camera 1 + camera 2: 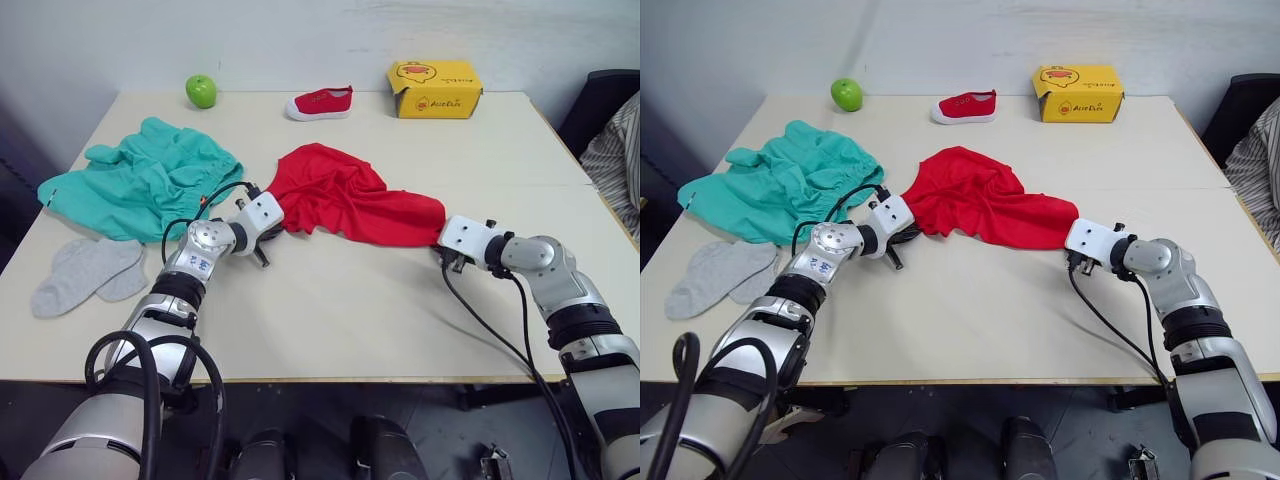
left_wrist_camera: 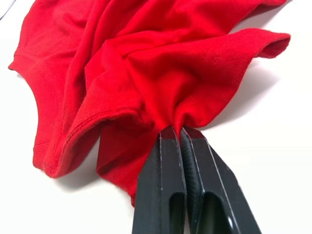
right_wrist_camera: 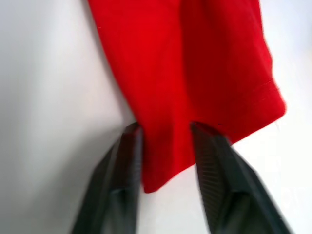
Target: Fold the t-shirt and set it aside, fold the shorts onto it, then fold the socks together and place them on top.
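The plain bright red soft fabric t-shirt (image 1: pixel 345 200) lies bunched and creased at the centre of the frame on the pale beige table (image 1: pixel 340 320), not yet spread flat. The left gripper (image 2: pixel 181 130) has its two black fingers pressed together on a gathered pinch of the shirt's edge, at the garment's left end. At the right end, the right gripper (image 3: pixel 165 127) has its fingers spread to either side of a hanging corner of red cloth, with the fabric between them but not clamped.

The shirt looks light and limp; it will likely sag and fold on itself unless held at two well-separated points, so corners or hems seem the best places to take hold.

The teal fabric shorts (image 1: pixel 145 180) sit crumpled at the upper left, and the pair of small light grey socks (image 1: pixel 85 273) lies below them at the left edge, both apart from the shirt.
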Motion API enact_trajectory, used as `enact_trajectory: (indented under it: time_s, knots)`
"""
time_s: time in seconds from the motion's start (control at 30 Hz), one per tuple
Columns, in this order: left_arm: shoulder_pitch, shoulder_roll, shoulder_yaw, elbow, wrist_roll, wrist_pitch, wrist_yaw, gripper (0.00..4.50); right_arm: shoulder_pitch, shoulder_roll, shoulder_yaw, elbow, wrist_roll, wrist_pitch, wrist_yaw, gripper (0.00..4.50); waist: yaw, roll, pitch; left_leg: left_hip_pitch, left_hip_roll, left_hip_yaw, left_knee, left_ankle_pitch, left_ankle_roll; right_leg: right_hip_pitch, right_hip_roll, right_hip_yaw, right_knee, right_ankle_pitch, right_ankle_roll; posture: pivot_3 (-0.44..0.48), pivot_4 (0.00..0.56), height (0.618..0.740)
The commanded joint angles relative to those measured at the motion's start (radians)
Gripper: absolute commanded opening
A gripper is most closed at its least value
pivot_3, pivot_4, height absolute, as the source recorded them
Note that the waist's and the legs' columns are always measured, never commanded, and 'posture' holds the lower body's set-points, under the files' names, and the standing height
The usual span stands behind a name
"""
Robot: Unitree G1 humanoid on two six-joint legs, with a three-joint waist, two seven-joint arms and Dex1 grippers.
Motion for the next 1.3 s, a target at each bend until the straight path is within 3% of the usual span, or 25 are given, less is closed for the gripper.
enact_trajectory:
  time_s: [0.03, 0.17, 0.3, 0.43, 0.6, 0.67, 0.87, 1.03, 1.13, 1.3]
  knots:
    - [0.048, 0.031, 0.012, 0.025, 0.011, 0.001, -0.032, 0.0, -0.007, -0.01, 0.006, 0.051, -0.014, 0.025, 0.031, 0.07, 0.0, 0.0, 0.0, 0.0, 0.0, 0.0, 0.0, 0.0, 0.0, 0.0, 0.0, 0.0, 0.0, 0.0, 0.0, 0.0, 0.15, 0.74]
    - [0.062, 0.056, 0.034, -0.013, 0.005, -0.063, -0.054, 0.0, -0.012, -0.015, -0.002, 0.048, 0.001, 0.027, 0.062, 0.03, -0.001, 0.0, 0.0, -0.001, 0.0, 0.0, 0.0, 0.0, 0.0, -0.001, 0.0, 0.0, 0.0, 0.0, 0.0, 0.0, 0.15, 0.74]
    - [0.15, 0.115, 0.106, -0.202, -0.142, -0.101, -0.306, 0.0, -0.008, -0.052, -0.031, 0.021, 0.062, -0.011, 0.173, 0.03, -0.001, 0.001, 0.001, -0.002, 0.0, 0.001, -0.001, -0.001, -0.001, -0.003, 0.0, 0.0, 0.0, 0.0, -0.001, 0.0, 0.15, 0.74]
    - [0.296, 0.203, 0.173, -0.489, -0.302, 0.048, -0.504, 0.0, 0.05, -0.121, -0.081, -0.104, 0.198, 0.058, 0.397, 0.03, 0.006, 0.001, 0.003, -0.006, 0.001, 0.0, -0.002, -0.002, 0.0, -0.005, 0.001, -0.001, -0.001, -0.001, -0.001, 0.0, 0.15, 0.74]
    - [0.515, 0.357, 0.25, -0.883, -0.462, 0.308, -0.623, 0.0, 0.193, -0.278, -0.114, -0.335, 0.364, 0.207, 0.728, 0.03, 0.01, 0.003, 0.007, -0.009, 0.0, -0.002, 0.001, -0.004, 0.003, -0.005, -0.001, -0.002, -0.003, -0.001, -0.001, 0.0, 0.15, 0.74]
    - [0.595, 0.402, 0.273, -1.008, -0.502, 0.381, -0.631, 0.0, 0.254, -0.331, -0.126, -0.422, 0.415, 0.3, 0.788, 0.03, 0.009, 0.003, 0.007, -0.008, 0.0, -0.003, 0.001, -0.005, 0.003, -0.004, -0.002, -0.001, -0.003, -0.001, -0.001, 0.0, 0.15, 0.74]
    - [0.856, 0.514, 0.346, -1.312, -0.589, 0.542, -0.638, 0.0, 0.448, -0.473, -0.163, -0.667, 0.515, 0.552, 0.845, 0.03, 0.008, 0.003, 0.007, -0.007, -0.001, -0.007, 0.001, -0.007, 0.002, -0.002, -0.011, 0.001, -0.009, -0.001, -0.002, 0.0, 0.15, 0.74]
    - [1.004, 0.591, 0.391, -1.416, -0.626, 0.608, -0.661, 0.0, 0.555, -0.561, -0.187, -0.767, 0.57, 0.678, 0.848, 0.03, 0.01, 0.008, 0.01, -0.007, 0.0, -0.007, 0.0, -0.009, 0.001, -0.003, -0.011, 0.001, -0.01, -0.001, -0.002, 0.0, 0.15, 0.74]
    - [1.009, 0.597, 0.4, -1.413, -0.634, 0.61, -0.658, 0.0, 0.571, -0.563, -0.205, -0.772, 0.591, 0.686, 0.82, 0.03, 0.013, 0.008, 0.011, -0.007, 0.0, -0.007, 0.0, -0.01, 0.001, -0.003, -0.011, 0.002, -0.011, -0.001, -0.002, 0.0, 0.15, 0.74]
    - [0.85, 0.528, 0.393, -1.331, -0.668, 0.62, -0.605, 0.0, 0.473, -0.502, -0.241, -0.7, 0.605, 0.649, 0.763, 0.03, 0.028, 0.009, 0.011, -0.008, 0.0, -0.006, 0.0, -0.01, 0.001, -0.003, -0.01, 0.002, -0.011, -0.001, -0.002, 0.0, 0.15, 0.74]
